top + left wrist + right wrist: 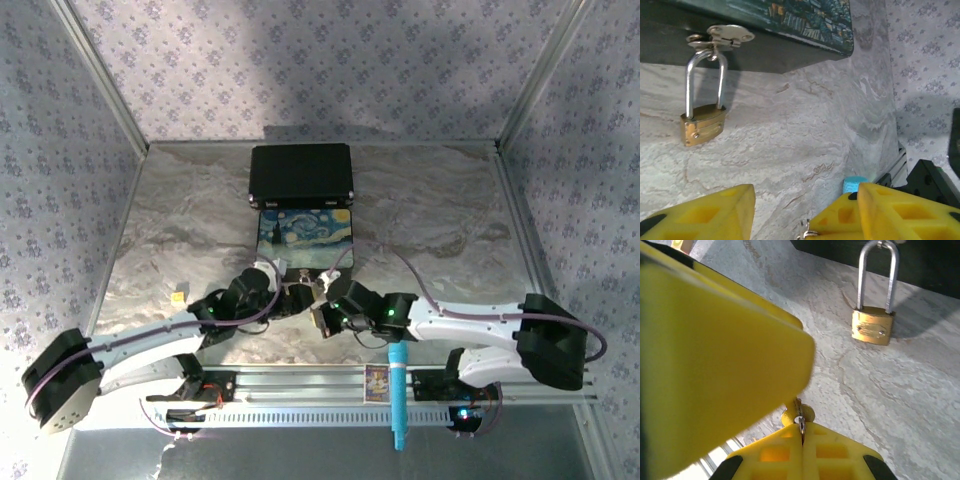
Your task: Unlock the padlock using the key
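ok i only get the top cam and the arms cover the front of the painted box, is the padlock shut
observer: Yes. On the left wrist camera the padlock is hooked through the hasp of the painted box, with both shackle legs seated in the body.
operator: who has the key
observer: The right claw is shut on the key; its ring pokes out between the fingertips.
operator: and left claw
observer: The left claw is open, its fingers apart and clear of the padlock.
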Robot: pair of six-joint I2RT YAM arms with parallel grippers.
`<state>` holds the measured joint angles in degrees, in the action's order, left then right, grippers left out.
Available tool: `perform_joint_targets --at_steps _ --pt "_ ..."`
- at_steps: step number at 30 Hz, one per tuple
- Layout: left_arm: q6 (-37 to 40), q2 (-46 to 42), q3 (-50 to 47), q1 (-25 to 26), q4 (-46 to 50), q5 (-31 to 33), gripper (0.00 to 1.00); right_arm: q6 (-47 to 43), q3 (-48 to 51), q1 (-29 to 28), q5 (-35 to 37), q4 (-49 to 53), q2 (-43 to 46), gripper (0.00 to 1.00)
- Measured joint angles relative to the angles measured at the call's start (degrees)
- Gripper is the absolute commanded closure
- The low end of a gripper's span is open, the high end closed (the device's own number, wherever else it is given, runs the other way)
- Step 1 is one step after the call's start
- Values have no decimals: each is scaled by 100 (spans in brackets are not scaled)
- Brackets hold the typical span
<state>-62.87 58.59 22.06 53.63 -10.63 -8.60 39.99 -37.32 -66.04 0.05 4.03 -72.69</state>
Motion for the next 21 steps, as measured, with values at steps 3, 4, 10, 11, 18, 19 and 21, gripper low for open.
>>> perform_joint_targets --at_steps 3,4,10,11,18,19,21 --pt "-37 81 9 17 -11 4 61 -2 109 68 -35 0 179 100" --pt "-46 103 9 17 -11 4 62 -2 111 74 -48 0 221 100" --pt "-44 267 31 17 -15 0 66 -42 118 94 -151 -103 330 100" --pt "-55 289 42 17 -22 0 70 -44 120 101 -164 -109 330 100" --pt "-52 339 85 17 -122 -83 100 -44 219 157 -227 -216 330 100" --pt "-57 339 107 17 -155 -101 100 -44 234 157 -227 -232 330 94" --pt "-79 334 127 39 -168 -105 100 -42 249 170 -229 -278 337 62"
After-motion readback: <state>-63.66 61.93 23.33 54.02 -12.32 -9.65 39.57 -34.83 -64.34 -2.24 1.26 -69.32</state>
